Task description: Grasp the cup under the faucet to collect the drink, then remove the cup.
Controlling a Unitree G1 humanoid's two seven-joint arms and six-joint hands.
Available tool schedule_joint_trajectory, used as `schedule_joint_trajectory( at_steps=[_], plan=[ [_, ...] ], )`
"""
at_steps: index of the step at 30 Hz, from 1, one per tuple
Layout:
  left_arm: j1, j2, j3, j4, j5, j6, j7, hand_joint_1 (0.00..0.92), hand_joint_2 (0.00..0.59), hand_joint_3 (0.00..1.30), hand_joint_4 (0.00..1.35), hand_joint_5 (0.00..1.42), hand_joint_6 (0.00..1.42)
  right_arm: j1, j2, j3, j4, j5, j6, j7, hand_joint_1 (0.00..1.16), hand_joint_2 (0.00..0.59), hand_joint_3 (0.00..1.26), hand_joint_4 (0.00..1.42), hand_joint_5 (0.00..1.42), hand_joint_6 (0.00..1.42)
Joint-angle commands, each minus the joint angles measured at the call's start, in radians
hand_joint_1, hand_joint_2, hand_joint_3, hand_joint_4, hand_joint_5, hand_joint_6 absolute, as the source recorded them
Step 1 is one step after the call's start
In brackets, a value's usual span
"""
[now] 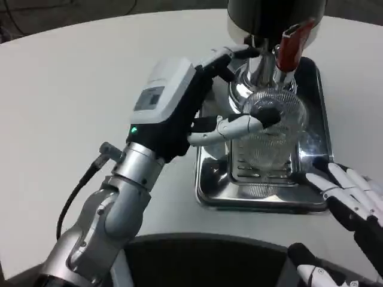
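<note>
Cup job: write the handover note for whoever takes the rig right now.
Left hand: at the clear cup, a finger across its front and another reaching behind; whether it grips firmly cannot be told.
Right hand: open, holding nothing, by the tray's right front corner.
Cup: upright on the tray's grate, below the faucet with the red handle.
Done: the left hand has reached the cup.
Left: no drink visibly flowing; collect it, then take the cup away.
</note>
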Motion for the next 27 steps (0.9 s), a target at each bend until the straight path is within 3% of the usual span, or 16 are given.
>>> schedule_joint_trajectory(
  at_steps=[1,7,14,18,21,27],
  plan=[
    [0.072,0.024,0.058,-0.136,-0.043,0.023,-0.045,0.116,0.082,0.37,0.31,0.48,0.78,0.007,0.015,0.028,-0.003,-0.027,0.000,0.000,0.30,0.420,0.13,0.00,0.00,0.00],
    [0.086,0.032,0.131,-0.263,-0.154,0.035,-0.130,0.088,0.102,0.41,0.41,0.53,0.79,-0.034,0.015,0.054,0.038,-0.063,0.008,-0.007,0.30,0.420,0.13,0.00,0.00,0.00],
    [0.006,0.044,0.178,-0.323,-0.358,0.068,-0.308,0.040,0.113,0.40,0.45,0.51,0.59,-0.043,0.019,0.081,0.058,-0.088,0.004,-0.010,0.30,0.420,0.13,0.00,0.00,0.00],
    [-0.069,0.050,0.198,-0.338,-0.513,0.159,-0.452,0.002,0.114,0.36,0.40,0.47,0.50,-0.042,0.023,0.101,0.064,-0.108,0.001,-0.014,0.30,0.420,0.13,0.00,0.00,0.00],
    [-0.157,0.057,0.202,-0.324,-0.642,0.283,-0.579,0.000,0.118,0.33,0.34,0.42,0.46,-0.051,0.028,0.122,0.071,-0.128,-0.002,-0.019,0.30,0.420,0.13,0.00,0.00,0.00],
    [-0.235,0.051,0.196,-0.292,-0.704,0.380,-0.676,0.000,0.121,0.26,0.23,0.32,0.36,-0.063,0.038,0.137,0.075,-0.143,0.002,-0.019,0.30,0.421,0.14,0.00,0.00,0.00]
  ],
)
